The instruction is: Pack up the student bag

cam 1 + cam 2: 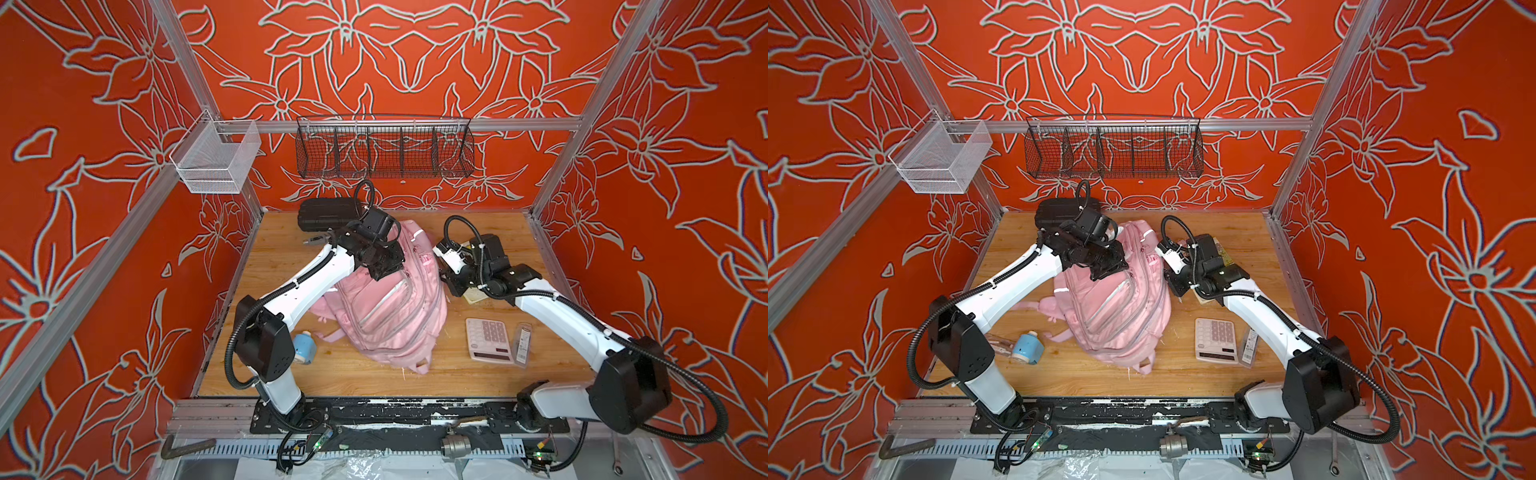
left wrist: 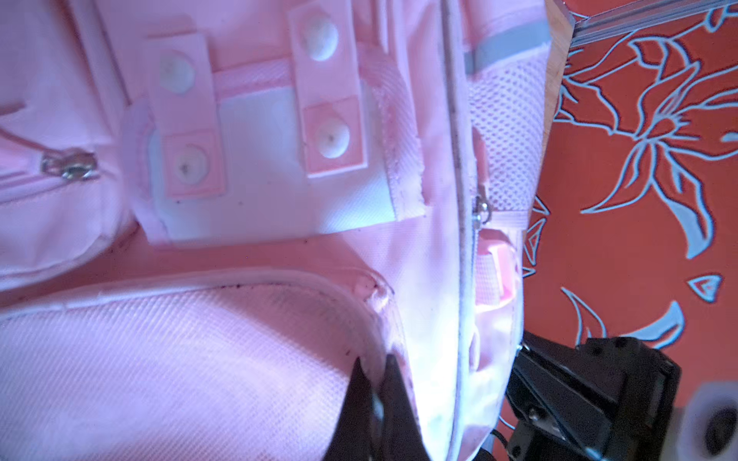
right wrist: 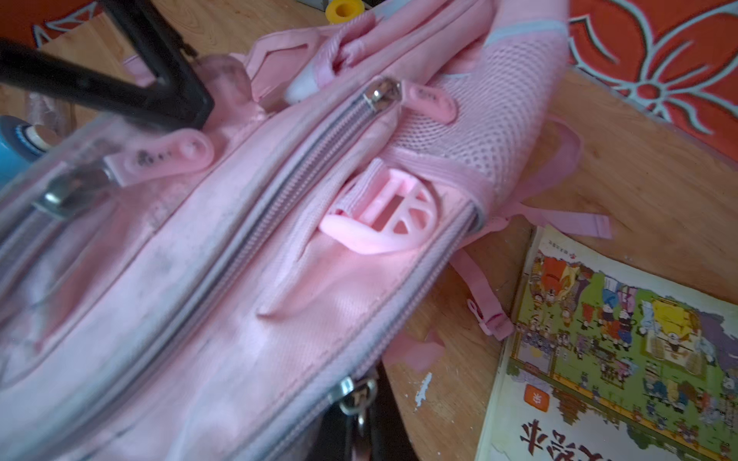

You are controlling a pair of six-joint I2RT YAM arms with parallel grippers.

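Left claw point(image 2: 373, 365) is pinched shut on the white-piped rim of a flap on the student bag point(image 1: 390, 307). Right claw point(image 3: 361, 423) is closed at a metal zipper pull on the bag's side, and the pull runs down between its jaws.

The wooden worktop point(image 1: 291, 374) sits inside red floral walls point(image 1: 415, 62). A black wire basket point(image 1: 384, 151) hangs on the back rail and a white mesh bin point(image 1: 216, 162) on the left rail. The bag lies in the middle of the worktop with its pockets facing up.

A black ribbed case point(image 1: 328, 214) lies at the far left corner. A blue container point(image 1: 303, 347) lies near the left edge. A calculator point(image 1: 488, 340) and a clear packet point(image 1: 523, 345) lie side by side toward the near right corner. A picture book point(image 3: 623, 339) lies just beside the bag's right side.

The left arm point(image 1: 307, 282) and the right arm point(image 1: 561, 316) both rise from the near edge with their elbows outward. The left wrist is bent down over the bag's far end, and the right wrist is low against the bag's right flank.
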